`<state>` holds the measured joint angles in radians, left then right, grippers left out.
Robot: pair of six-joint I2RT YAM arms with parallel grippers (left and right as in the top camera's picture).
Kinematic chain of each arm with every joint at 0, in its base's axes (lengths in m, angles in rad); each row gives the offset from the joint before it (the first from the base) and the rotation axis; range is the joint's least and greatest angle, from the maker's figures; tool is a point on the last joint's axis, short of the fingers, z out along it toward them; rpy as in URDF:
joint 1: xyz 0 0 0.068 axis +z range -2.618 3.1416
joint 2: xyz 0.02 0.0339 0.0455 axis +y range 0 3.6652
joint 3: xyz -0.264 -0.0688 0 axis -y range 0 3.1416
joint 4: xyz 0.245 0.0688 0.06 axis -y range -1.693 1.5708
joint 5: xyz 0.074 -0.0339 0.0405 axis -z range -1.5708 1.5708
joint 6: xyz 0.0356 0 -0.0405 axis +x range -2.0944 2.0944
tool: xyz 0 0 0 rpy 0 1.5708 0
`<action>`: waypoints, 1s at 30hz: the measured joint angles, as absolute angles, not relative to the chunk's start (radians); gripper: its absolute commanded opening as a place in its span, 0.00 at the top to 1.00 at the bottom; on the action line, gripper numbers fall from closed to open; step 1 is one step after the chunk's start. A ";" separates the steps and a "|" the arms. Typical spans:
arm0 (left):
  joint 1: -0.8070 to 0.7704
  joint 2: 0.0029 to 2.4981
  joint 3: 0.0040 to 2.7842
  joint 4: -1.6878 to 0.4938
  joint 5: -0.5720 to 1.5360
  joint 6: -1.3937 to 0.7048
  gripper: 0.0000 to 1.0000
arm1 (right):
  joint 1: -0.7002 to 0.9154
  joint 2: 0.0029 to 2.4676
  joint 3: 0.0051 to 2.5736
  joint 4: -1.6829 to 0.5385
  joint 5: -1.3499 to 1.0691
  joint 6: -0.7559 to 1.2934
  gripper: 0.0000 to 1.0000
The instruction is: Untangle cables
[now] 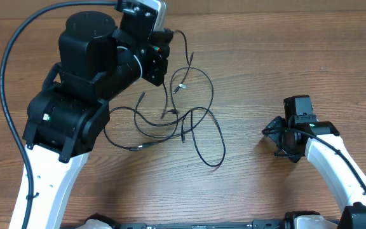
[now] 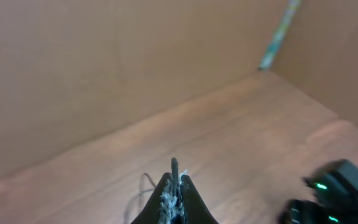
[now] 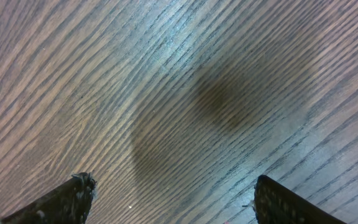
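Left gripper (image 2: pixel 175 190) pinches a thin black cable (image 2: pixel 174 165) at the back, near the middle, while right gripper (image 3: pixel 173 182) gapes wide over the wooden table (image 3: pixel 166 62).

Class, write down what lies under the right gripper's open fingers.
Only bare wooden table with a dark shadow lies under the right gripper; the cables are not there. The spots directly beneath the gripper's two fingers are covered.
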<state>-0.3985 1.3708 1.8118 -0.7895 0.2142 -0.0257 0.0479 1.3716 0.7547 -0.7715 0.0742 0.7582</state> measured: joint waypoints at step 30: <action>0.217 1.359 1.816 -0.949 -0.672 -0.398 0.96 | 0.047 1.372 0.755 -0.774 0.075 0.732 0.19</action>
<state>0.2169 1.3594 1.8156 -0.9485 -0.6724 -0.3985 0.0475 1.3716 0.7547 -0.7742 0.0746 0.7322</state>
